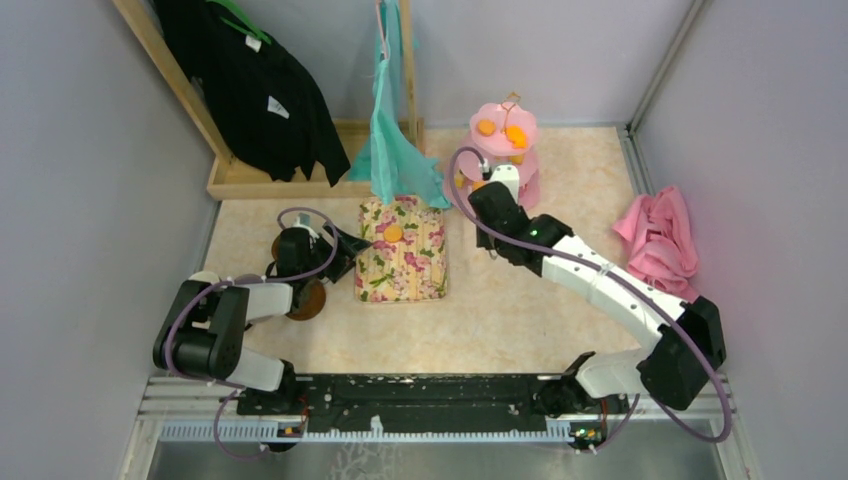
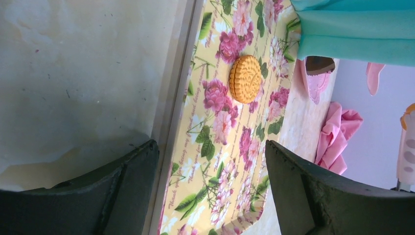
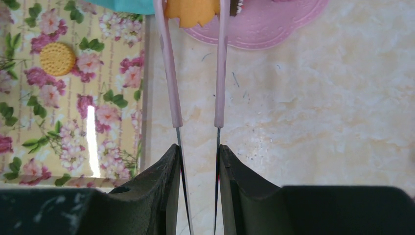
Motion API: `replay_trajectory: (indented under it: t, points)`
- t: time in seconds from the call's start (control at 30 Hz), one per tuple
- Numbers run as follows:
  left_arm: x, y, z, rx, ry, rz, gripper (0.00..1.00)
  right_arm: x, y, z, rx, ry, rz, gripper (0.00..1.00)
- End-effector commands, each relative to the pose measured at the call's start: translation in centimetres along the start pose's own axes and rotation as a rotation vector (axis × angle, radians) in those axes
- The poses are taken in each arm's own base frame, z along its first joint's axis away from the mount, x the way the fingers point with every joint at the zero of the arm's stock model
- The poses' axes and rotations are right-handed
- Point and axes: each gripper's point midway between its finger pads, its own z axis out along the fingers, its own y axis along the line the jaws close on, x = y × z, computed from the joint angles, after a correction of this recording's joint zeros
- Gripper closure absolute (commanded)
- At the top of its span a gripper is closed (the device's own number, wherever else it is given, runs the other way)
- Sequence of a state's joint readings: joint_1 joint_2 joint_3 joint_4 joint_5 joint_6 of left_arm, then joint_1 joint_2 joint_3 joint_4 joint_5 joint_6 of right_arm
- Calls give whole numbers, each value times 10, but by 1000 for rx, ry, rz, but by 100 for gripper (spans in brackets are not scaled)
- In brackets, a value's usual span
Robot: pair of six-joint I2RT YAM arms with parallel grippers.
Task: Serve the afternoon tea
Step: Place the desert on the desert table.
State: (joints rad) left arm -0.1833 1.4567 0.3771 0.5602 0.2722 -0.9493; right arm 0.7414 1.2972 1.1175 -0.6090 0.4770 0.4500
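Beside the pink stand (image 3: 274, 24), my right tool (image 3: 198, 149) clamps tongs (image 3: 172, 73) holding a yellow snack (image 3: 193, 11) straight ahead; my left tool (image 2: 210, 144) hangs open, empty, farther away.

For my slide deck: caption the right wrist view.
Right claw squeezes pink tongs on a yellow snack by the pink stand, floral tray at left.

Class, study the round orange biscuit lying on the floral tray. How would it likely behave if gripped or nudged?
The biscuit looks thin, rigid and ridged, so probably light but crumbly under a hard squeeze. It lies flat, so rolling seems unlikely. The tray shows a glossy streak; a nudge may slide the biscuit.
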Motion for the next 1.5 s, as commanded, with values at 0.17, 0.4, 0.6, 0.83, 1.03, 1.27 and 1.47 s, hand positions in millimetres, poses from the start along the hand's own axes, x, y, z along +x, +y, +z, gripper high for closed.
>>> replay_trajectory:
  t: [0.17,0.4,0.6,0.83,1.03,1.27,1.47]
  points:
    - [5,1,-2,2,25,-10,15,-22,-27,10,39,-42,88,87]
    - [5,-1,-2,9,25,-9,15,-36,-34,26,46,-43,111,87]
    - [5,0,-1,6,26,-10,15,-43,-32,41,46,-40,122,87]
    - [8,2,1,3,35,-11,15,-56,-32,45,36,-63,138,86]
    - [9,2,2,6,39,-13,15,-62,-32,41,32,-73,140,87]
    - [9,2,4,6,42,-14,15,-67,-34,42,38,-78,145,86]
    - [9,1,6,6,41,-14,15,-73,-37,54,42,-72,156,86]
